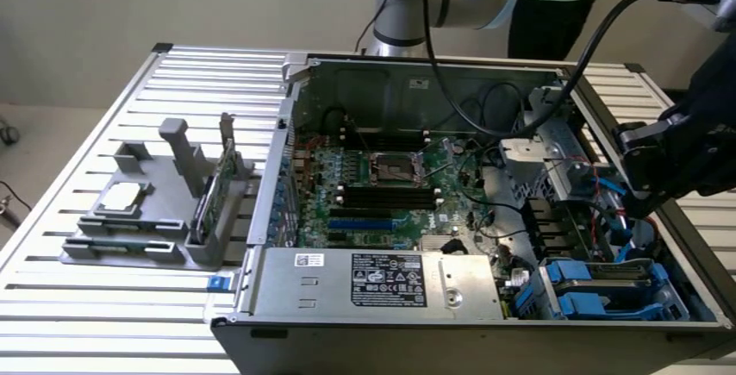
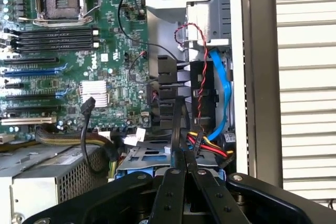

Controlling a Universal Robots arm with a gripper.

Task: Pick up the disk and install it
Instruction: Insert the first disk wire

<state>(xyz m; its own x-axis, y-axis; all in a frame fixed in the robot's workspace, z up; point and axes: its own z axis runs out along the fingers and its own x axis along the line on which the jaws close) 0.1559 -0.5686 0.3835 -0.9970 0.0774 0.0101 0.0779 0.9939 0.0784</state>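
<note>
One gripper [image 2: 184, 156], jaws together, apparently empty; above blue drive bay [image 1: 598, 280]

The gripper [image 2: 184, 157] is hanging over the open computer case, its two black fingers [image 2: 175, 182] pressing together with nothing showing between them. Their tips are sitting just beside a bundle of red, yellow and black wires [image 2: 212, 149] and near a silver power supply [image 2: 39, 182]. A blue cable [image 2: 224, 93] is running between the green motherboard [image 2: 113, 51] and the case wall [image 2: 253, 77], with the slatted worktop [image 2: 307, 77] lying outside that wall.
</note>
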